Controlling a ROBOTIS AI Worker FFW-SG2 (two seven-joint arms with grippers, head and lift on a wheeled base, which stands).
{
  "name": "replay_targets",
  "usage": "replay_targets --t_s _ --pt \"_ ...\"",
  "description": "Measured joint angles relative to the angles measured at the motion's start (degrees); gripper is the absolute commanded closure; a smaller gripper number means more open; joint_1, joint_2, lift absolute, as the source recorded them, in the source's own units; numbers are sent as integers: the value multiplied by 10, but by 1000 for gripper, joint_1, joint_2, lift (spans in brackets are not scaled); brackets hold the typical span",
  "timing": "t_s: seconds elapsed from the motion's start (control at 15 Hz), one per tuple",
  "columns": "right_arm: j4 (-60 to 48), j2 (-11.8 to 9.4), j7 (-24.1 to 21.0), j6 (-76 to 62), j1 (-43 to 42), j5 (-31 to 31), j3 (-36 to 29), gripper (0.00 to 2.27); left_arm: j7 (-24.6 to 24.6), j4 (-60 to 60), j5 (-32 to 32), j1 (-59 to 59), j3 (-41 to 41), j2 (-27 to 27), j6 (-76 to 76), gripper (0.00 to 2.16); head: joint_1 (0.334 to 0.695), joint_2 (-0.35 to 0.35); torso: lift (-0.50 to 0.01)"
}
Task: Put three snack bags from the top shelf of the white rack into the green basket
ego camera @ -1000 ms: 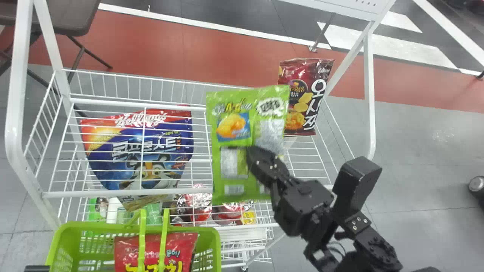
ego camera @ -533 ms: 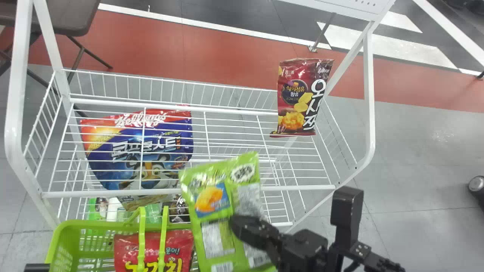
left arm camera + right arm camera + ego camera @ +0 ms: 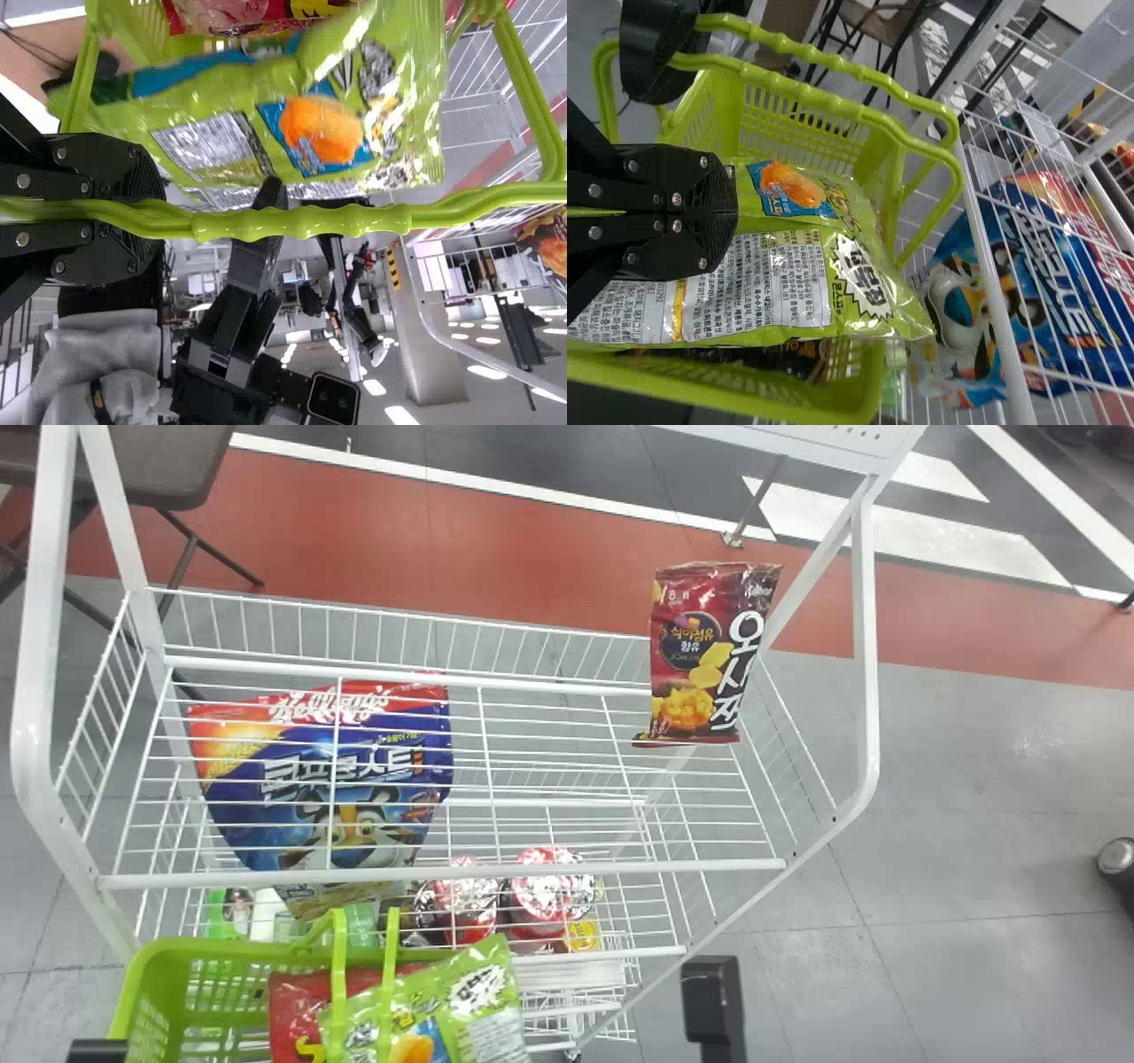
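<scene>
At the bottom edge of the head view, black parts of my right gripper (image 3: 713,1001) and my left gripper (image 3: 97,1051) flank the green basket (image 3: 146,992). The right wrist view has my right gripper (image 3: 731,208) closed on a green snack bag (image 3: 788,274), held lying across the basket's mouth. This green bag (image 3: 478,992) partly covers a red bag (image 3: 297,992) in the basket. My left gripper (image 3: 142,212) is shut on the basket's handle (image 3: 301,221). A maroon snack bag (image 3: 700,655) stands at the right side of the white rack's top shelf (image 3: 567,691).
A blue cereal bag (image 3: 345,779) leans at the rack's left. Red-lidded cups (image 3: 549,886) sit on a lower shelf, behind the wires. The rack's white front rail (image 3: 620,865) runs just beyond the basket, and its right post (image 3: 868,691) rises beside the maroon bag.
The green bag has come down and left from above the rack's shelf to the basket, carried by my right gripper. The basket has barely moved.
</scene>
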Motion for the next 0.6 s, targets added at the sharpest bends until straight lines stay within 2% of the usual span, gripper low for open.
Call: replay_targets --t_s 0.13,0.33,0.4,0.47,0.53,0.6 --pt "27 -3 24 -2 -33 5 30 2125 0 0 -2 0 -7 0 0 2148 695 -350 0" --pt "82 -4 37 -4 -89 9 65 2091 0 0 -3 4 -11 0 0 2148 695 -270 0" --pt "100 -4 38 -3 -104 12 75 1649 -1 0 -3 4 -11 0 0 2148 695 -235 0" --pt "114 -4 34 -4 -113 21 84 741 -2 -1 -3 5 -11 1 0 2148 695 -226 0" --pt "122 -4 30 -7 -116 32 90 29 -2 -1 -3 5 -11 1 0 2148 695 -225 0" --pt "126 -4 27 -10 -117 48 92 -1 -2 -1 -3 5 -11 1 0 2148 695 -244 0"
